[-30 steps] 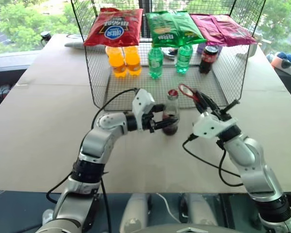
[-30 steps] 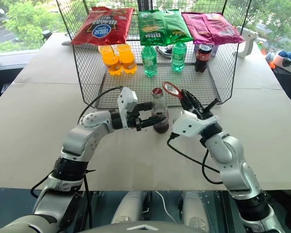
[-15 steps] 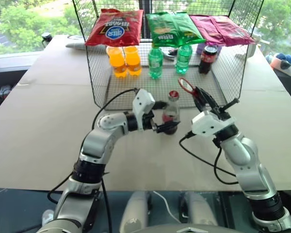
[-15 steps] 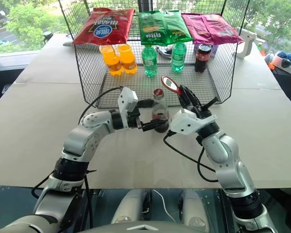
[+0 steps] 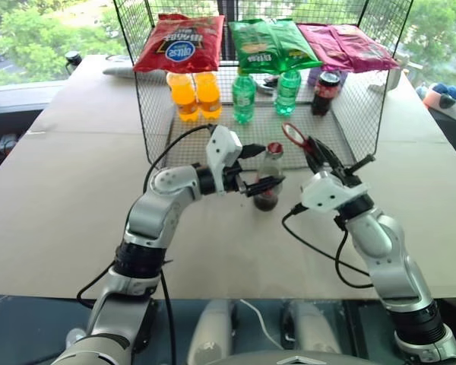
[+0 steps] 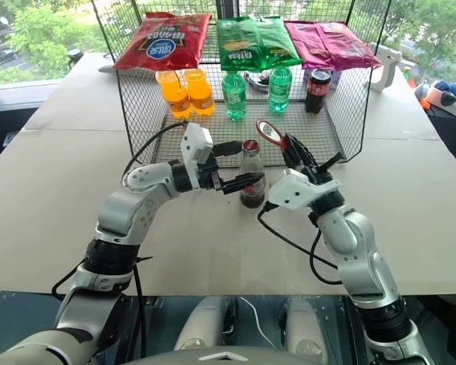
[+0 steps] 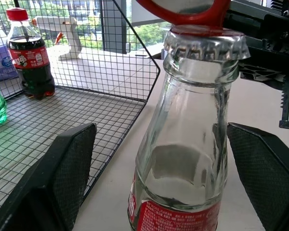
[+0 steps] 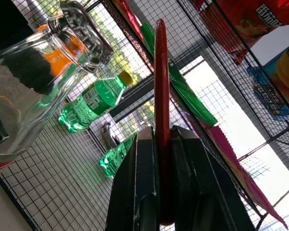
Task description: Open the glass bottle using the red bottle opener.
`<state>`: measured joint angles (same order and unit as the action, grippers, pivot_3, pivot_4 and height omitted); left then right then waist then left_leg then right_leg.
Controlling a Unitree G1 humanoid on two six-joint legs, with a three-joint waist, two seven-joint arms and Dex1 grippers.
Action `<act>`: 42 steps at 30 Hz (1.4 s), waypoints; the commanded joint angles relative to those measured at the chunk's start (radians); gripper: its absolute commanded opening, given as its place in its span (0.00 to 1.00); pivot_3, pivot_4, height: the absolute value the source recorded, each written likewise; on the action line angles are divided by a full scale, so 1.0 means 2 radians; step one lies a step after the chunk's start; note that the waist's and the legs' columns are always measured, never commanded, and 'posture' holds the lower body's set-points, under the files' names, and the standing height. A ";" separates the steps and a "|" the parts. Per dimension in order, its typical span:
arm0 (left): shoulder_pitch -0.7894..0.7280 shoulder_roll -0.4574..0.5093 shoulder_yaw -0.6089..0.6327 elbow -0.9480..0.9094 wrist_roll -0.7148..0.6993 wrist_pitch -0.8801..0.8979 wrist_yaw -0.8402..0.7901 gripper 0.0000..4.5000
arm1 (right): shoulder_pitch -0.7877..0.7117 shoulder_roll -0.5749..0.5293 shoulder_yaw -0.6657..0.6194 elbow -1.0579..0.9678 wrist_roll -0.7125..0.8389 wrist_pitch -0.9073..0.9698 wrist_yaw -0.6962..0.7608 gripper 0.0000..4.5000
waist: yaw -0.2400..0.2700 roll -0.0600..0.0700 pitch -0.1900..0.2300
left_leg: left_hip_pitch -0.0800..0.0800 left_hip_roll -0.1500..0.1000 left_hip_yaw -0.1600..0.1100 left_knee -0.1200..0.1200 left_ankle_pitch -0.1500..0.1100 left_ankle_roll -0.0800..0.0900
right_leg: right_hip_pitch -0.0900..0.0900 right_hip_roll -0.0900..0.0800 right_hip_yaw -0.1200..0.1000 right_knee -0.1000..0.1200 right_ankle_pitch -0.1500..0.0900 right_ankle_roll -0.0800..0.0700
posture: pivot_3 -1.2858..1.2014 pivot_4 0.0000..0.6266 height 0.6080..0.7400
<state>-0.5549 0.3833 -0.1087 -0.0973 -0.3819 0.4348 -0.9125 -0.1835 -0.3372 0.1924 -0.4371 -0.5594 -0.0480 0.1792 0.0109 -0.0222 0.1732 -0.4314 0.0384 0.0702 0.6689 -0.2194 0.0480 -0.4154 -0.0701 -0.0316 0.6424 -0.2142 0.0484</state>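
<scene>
At frame centre the left pincer (image 5: 263,166) stands spread around the neck of the bottle (image 5: 267,179) upright on the counter (image 5: 61,175), while just right the right pincer (image 5: 312,156) pinches the red opener (image 5: 293,134) beside its cap.

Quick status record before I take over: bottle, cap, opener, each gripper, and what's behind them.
glass bottle: upright on the table, dark cola in its lower part
cap: on
red bottle opener: gripped by its handle, ring head up, right of the bottle's top
left gripper: open, fingers either side of the bottle, clear of the glass
right gripper: shut on the opener
wire basket: behind, holding orange, green and cola bottles, snack bags along its top
</scene>
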 commanded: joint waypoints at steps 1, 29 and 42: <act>-0.007 0.000 0.002 -0.012 -0.010 -0.004 -0.005 0.72 | 0.000 -0.003 -0.013 -0.022 0.000 -0.006 -0.001 0.00 | 0.000 0.000 0.000 | 0.000 0.000 0.000 0.000 0.000 0.000 | 0.000 0.000 0.000 0.000 0.000 0.000 | 0.52 0.24 1.00; -0.009 0.019 -0.006 -0.021 -0.021 0.004 -0.015 0.95 | 0.018 0.000 0.008 0.036 -0.021 -0.091 -0.036 0.00 | 0.000 0.000 0.000 | 0.000 0.000 0.000 0.000 0.000 0.000 | 0.000 0.000 0.000 0.000 0.000 0.000 | 0.52 0.24 1.00; -0.012 0.018 -0.008 -0.015 -0.016 -0.007 -0.020 0.95 | 0.016 0.006 0.015 0.046 -0.028 -0.101 -0.044 0.00 | 0.000 0.000 0.000 | 0.000 0.000 0.000 0.000 0.000 0.000 | 0.000 0.000 0.000 0.000 0.000 0.000 | 0.52 0.24 1.00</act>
<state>-0.5646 0.4198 -0.1271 -0.1063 -0.4129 0.4409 -0.9466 -0.1463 -0.3292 0.2144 -0.3344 -0.6175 -0.2280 0.1002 0.0108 -0.0222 0.1729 -0.4308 0.0386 0.0704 0.6690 -0.2196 0.0484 -0.4153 -0.0700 -0.0311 0.6425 -0.2151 0.0490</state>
